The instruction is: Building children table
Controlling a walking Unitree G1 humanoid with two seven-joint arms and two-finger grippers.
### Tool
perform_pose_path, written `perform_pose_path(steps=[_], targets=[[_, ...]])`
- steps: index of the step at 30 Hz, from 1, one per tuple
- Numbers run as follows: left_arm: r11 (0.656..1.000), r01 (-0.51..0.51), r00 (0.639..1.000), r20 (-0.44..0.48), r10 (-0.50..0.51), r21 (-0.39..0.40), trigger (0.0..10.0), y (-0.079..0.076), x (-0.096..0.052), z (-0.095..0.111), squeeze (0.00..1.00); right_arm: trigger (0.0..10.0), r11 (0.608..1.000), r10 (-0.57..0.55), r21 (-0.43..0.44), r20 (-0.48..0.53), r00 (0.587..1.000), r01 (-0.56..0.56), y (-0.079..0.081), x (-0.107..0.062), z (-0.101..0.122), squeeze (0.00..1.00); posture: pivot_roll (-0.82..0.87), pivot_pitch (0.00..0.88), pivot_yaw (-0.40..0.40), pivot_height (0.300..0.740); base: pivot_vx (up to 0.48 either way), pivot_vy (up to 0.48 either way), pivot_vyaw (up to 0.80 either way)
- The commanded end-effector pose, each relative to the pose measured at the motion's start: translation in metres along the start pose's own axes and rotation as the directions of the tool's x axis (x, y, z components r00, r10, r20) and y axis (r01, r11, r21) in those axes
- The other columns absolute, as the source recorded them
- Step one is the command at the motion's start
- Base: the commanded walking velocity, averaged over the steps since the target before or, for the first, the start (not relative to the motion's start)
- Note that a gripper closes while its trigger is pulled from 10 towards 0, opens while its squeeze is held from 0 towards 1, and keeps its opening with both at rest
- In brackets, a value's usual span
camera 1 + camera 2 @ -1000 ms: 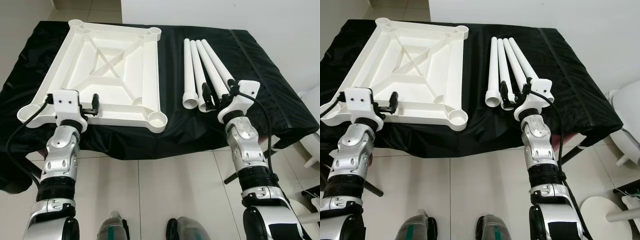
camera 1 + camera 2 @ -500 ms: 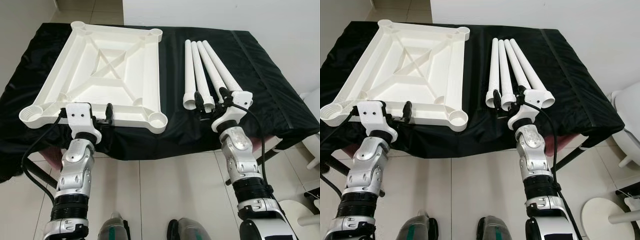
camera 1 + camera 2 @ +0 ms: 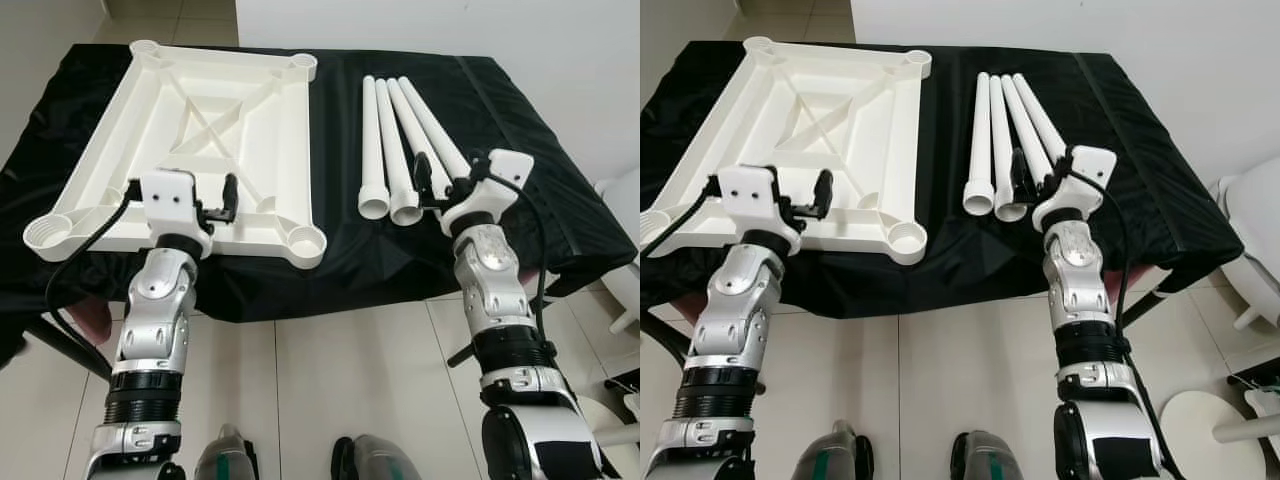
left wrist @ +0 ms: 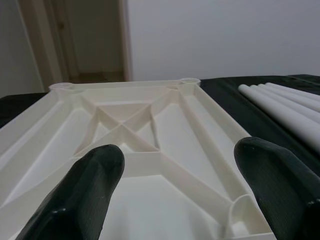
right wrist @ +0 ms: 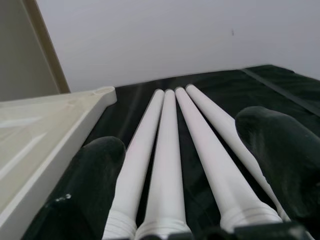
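Counter [image 3: 520,130] is covered w/ black cloth, slightly creased, draped over edges. White plastic tabletop [image 3: 190,140] is laid upside down on robot's left half of counter: square, moulded, raised rim, X-shaped ribs inside, round leg sockets at corners. Near-right socket [image 3: 306,240] is seen as an open ring at the counter's front edge.

Four white legs [image 3: 400,135] are laid side by side on the right half, close at the far tips, fanning apart toward the near ends; smooth round tubes, tapered, w/ wider collared ends toward the robot. Legs lie well apart from tabletop, black cloth between.

Left pincer [image 3: 212,200] is held over the near rim of the tabletop, fingers spread wide, nothing gripped; in left wrist view the two rounded matte-black fingers [image 4: 80,200] frame the ribbed underside. Right pincer [image 3: 440,185] is positioned at the near ends of the legs, also spread wide, nothing held; in right wrist view black fingertips [image 5: 285,160] flank the leg collars, contact can't be told.

Floor [image 3: 330,370] is pale glossy tile w/ grout lines. Silver segmented forearms are seen below the counter edge.
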State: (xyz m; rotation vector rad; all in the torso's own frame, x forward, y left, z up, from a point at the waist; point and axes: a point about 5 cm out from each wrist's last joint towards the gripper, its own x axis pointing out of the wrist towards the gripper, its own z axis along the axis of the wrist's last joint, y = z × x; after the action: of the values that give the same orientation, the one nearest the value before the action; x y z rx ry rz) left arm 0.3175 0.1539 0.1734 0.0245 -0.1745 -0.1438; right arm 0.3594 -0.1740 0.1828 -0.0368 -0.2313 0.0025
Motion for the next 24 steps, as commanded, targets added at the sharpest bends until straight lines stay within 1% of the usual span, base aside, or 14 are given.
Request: perform_pose_path(steps=[1,2,4,6,8,10,12,13,14,15,16,18,20,24], targets=[[0.999,0.054,0.998,-0.031,-0.054,-0.006,10.0,-0.008,0.003,0.0,0.0,10.0,1.0,-0.025,-0.002,-0.034,0.999,0.025,-0.003,0.009,0.002,0.0,-0.04,0.0,-0.029,0.74,0.0,0.0,0.0],[0.997,0.07,0.997,-0.03,-0.07,0.01,10.0,-0.011,0.005,0.002,0.0,10.0,1.0,-0.013,-0.015,-0.059,0.998,0.012,-0.002,0.013,0.002,0.0,-0.05,0.0,-0.031,0.74,0.0,0.0,0.0],[0.996,0.086,0.996,-0.026,-0.086,0.019,10.0,-0.014,0.006,0.004,0.0,10.0,0.999,-0.014,-0.033,-0.083,0.996,0.011,-0.001,0.017,0.001,0.0,-0.05,0.0,-0.031,0.74,0.0,0.0,0.0],[0.991,0.13,0.991,-0.02,-0.13,-0.017,10.0,-0.019,0.007,0.008,0.0,10.0,1.0,-0.024,0.003,-0.119,0.993,0.025,-0.001,0.023,0.001,0.0,-0.04,0.0,-0.035,0.74,0.0,0.0,0.0],[0.99,0.139,0.99,-0.021,-0.14,-0.03,10.0,-0.02,0.007,0.01,0.0,10.0,0.999,-0.03,0.016,-0.127,0.991,0.032,-0.001,0.024,0.001,0.0,-0.04,0.0,-0.035,0.74,0.0,0.0,0.0],[0.981,0.196,0.981,-0.014,-0.196,-0.001,10.0,-0.029,0.006,0.015,0.0,10.0,0.999,-0.054,-0.012,-0.167,0.985,0.053,0.001,0.032,0.003,0.0,-0.03,0.0,-0.044,0.74,0.0,0.0,0.0],[0.973,0.232,0.972,-0.017,-0.232,-0.002,10.0,-0.036,0.005,0.019,0.0,10.0,0.998,-0.062,-0.029,-0.19,0.98,0.057,0.002,0.036,0.004,0.0,-0.03,0.0,-0.044,0.74,0.0,0.0,0.0],[0.97,0.243,0.97,-0.022,-0.243,0.004,10.0,-0.038,0.003,0.021,0.0,10.0,0.998,-0.061,0.008,-0.235,0.97,0.064,0.003,0.037,-0.001,0.0,-0.02,0.026,-0.045,0.74,0.0,0.0,0.0],[0.97,0.243,0.97,-0.022,-0.243,0.004,10.0,-0.038,0.003,0.021,0.0,10.0,0.998,-0.061,0.008,-0.235,0.97,0.064,0.003,0.037,-0.001,0.0,-0.02,0.026,-0.045,0.74,0.0,0.0,0.0],[0.969,0.248,0.968,-0.026,-0.248,0.01,10.0,-0.04,0.002,0.022,0.0,10.0,0.997,-0.06,0.034,-0.268,0.962,0.072,0.004,0.037,-0.004,0.0,-0.02,0.026,-0.045,0.74,0.0,0.0,0.0],[0.969,0.248,0.968,-0.026,-0.248,0.01,10.0,-0.04,0.002,0.022,0.0,10.0,0.997,-0.06,0.034,-0.268,0.962,0.072,0.004,0.037,-0.004,0.0,-0.02,0.026,-0.045,0.74,0.0,0.0,0.0],[0.968,0.252,0.967,-0.042,-0.252,-0.002,10.0,-0.041,-0.001,0.024,0.0,10.0,0.996,-0.047,0.05,-0.343,0.938,0.068,0.009,0.036,-0.014,0.0,-0.01,0.068,-0.045,0.74,0.0,0.0,0.0],[0.969,0.245,0.968,-0.059,-0.246,-0.02,10.0,-0.041,-0.005,0.022,0.0,10.0,0.997,-0.015,0.063,-0.397,0.918,0.043,0.016,0.034,-0.024,0.0,0.0,0.087,-0.046,0.74,0.0,0.0,0.0],[0.97,0.242,0.968,-0.068,-0.242,-0.019,10.0,-0.041,-0.007,0.021,0.0,10.0,0.997,0.021,0.08,-0.429,0.903,0.015,0.022,0.032,-0.03,0.0,0.0,0.102,-0.047,0.74,0.0,0.0,0.0]])
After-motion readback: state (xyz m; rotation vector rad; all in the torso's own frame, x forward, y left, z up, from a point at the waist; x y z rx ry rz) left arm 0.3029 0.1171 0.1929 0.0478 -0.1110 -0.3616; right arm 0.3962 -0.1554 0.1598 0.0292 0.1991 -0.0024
